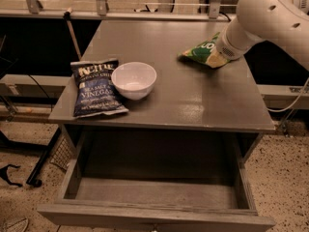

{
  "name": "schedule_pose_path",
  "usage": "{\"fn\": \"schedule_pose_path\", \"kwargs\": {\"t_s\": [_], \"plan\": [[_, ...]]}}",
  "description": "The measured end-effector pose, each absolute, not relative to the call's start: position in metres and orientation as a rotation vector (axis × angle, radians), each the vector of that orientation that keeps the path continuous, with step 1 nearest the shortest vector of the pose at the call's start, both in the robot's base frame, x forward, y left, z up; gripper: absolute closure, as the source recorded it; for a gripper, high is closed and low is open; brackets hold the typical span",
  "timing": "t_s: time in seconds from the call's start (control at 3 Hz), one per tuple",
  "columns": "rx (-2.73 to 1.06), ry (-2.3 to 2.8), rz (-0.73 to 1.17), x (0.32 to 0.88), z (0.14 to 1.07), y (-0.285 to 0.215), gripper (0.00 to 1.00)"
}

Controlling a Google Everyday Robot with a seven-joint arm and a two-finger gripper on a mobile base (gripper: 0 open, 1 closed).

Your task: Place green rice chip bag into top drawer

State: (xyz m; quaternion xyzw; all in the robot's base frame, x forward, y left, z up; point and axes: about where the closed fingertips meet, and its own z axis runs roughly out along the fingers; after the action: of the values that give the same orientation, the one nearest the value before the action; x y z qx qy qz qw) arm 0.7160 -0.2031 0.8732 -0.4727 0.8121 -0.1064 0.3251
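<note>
The green rice chip bag (202, 52) lies at the back right of the gray table (193, 100). My gripper (216, 58) reaches in from the upper right on the white arm (263, 16). It is closing on the bag's right end, and the wrist hides most of it. The bag's left end rests on or just above the tabletop. The top drawer (154, 193) is pulled out wide below the table's front edge, and its gray floor is bare.
A dark blue chip bag (95, 87) lies at the table's front left, with a white bowl (133, 79) next to it on the right. A metal rail (125, 14) runs behind the table. Dark stand legs (43, 163) are on the floor at the left.
</note>
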Motion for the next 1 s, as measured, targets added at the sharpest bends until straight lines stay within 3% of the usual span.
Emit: {"fn": "schedule_pose_path", "kwargs": {"t_s": [0.33, 0.67, 1.0], "plan": [[-1.248, 2.118, -0.273, 0.715, 0.875, -0.202, 0.83], [-1.264, 2.079, -0.264, 0.713, 0.885, -0.197, 1.00], [-1.290, 2.009, -0.232, 0.710, 0.901, -0.187, 1.00]]}}
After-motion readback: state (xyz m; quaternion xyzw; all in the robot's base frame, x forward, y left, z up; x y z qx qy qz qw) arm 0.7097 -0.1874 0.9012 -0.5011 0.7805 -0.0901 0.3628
